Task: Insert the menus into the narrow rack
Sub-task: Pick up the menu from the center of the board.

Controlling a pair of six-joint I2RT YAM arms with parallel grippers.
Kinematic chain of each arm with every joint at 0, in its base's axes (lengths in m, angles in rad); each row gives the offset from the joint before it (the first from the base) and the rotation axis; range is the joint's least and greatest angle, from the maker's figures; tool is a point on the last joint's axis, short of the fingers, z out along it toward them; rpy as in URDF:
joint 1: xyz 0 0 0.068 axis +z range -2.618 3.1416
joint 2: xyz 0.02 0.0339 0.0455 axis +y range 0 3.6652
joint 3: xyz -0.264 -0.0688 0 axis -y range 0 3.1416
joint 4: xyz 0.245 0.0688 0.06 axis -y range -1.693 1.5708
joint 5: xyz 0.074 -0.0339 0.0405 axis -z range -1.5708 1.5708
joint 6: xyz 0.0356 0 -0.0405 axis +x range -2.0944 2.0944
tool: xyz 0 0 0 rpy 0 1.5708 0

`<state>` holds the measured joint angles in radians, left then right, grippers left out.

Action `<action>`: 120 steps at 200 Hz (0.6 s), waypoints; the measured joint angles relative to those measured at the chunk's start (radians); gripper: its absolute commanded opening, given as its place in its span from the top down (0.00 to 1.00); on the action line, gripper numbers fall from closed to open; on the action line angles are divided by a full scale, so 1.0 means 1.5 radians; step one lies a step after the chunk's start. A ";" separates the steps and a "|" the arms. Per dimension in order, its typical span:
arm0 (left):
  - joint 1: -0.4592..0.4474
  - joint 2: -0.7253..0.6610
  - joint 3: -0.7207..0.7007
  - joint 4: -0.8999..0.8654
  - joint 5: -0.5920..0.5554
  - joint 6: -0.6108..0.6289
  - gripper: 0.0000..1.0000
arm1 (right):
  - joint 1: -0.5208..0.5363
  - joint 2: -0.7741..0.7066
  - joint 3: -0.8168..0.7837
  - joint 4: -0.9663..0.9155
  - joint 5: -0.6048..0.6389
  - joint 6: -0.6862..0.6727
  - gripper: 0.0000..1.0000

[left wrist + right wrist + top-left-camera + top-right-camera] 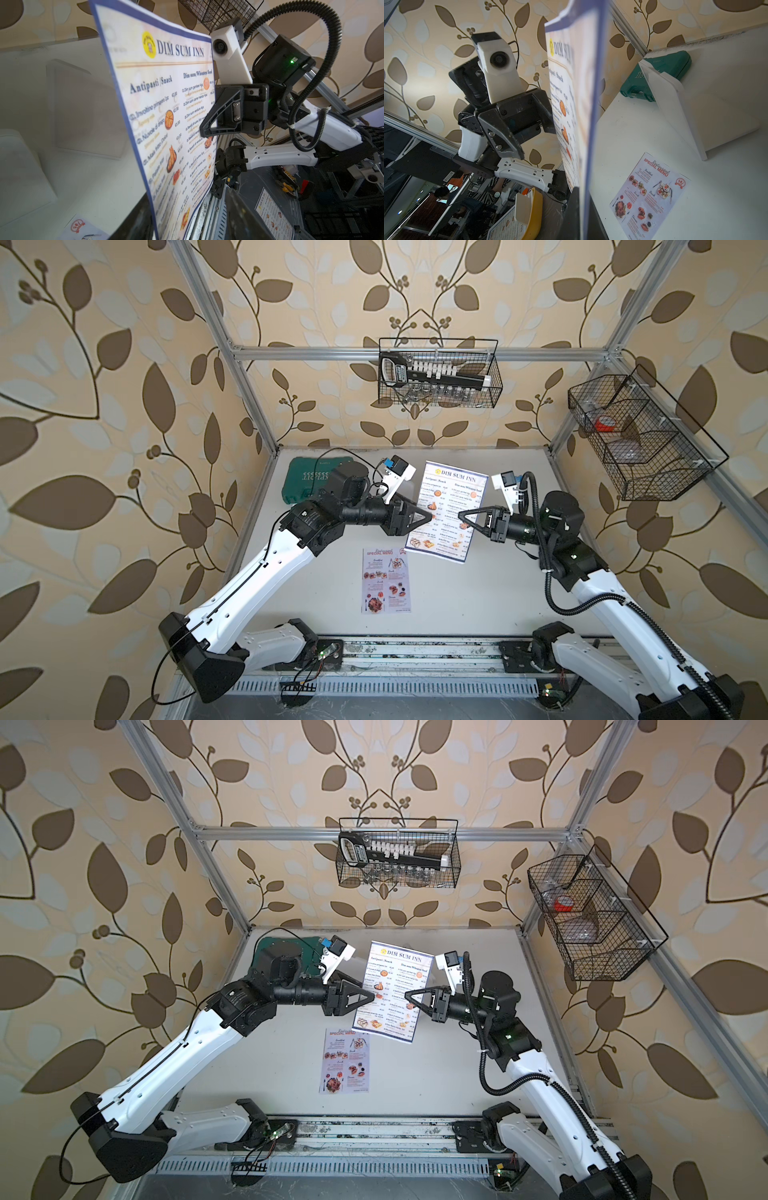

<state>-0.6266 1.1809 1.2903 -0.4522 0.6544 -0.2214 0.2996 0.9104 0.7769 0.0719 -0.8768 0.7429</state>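
The navy-bordered "Dim Sum Inn" menu (pixel 453 493) (pixel 395 977) stands upright in the air above the table, between my two grippers. My right gripper (pixel 460 515) (pixel 581 214) is shut on its right edge. My left gripper (pixel 429 516) (pixel 187 220) is open, its jaws standing apart on either side of the sheet's left edge. The white-pink "Special Menu" (pixel 384 580) (pixel 650 195) lies flat on the table in front of them. The rack, a translucent white stand (pixel 675 112) (pixel 83 112), sits on the table beside a green case.
A green plastic case (pixel 307 481) lies at the table's back left. A black wire basket (pixel 440 373) hangs on the back wall and another (pixel 640 435) on the right wall. A metal rail (pixel 415 651) runs along the front edge.
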 measured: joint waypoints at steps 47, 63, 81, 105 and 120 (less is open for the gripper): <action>0.000 0.003 0.001 0.004 -0.003 0.001 0.38 | 0.000 0.001 0.012 -0.002 0.002 -0.009 1.00; 0.000 0.011 0.005 0.008 -0.003 0.001 0.38 | 0.000 0.004 0.019 -0.002 0.004 -0.016 1.00; 0.000 0.031 0.015 0.010 -0.003 0.002 0.41 | 0.000 0.010 0.028 -0.005 0.009 -0.025 1.00; 0.000 0.065 0.037 0.011 -0.007 0.006 0.45 | 0.000 0.022 0.046 -0.016 0.022 -0.046 1.00; 0.000 0.087 0.055 0.010 -0.008 0.009 0.46 | -0.002 0.034 0.064 -0.024 0.029 -0.061 1.00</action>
<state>-0.6266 1.3113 1.3731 -0.4370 0.6430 -0.2077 0.2966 0.9615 0.8726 0.0364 -0.8330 0.6518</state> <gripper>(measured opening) 0.546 0.047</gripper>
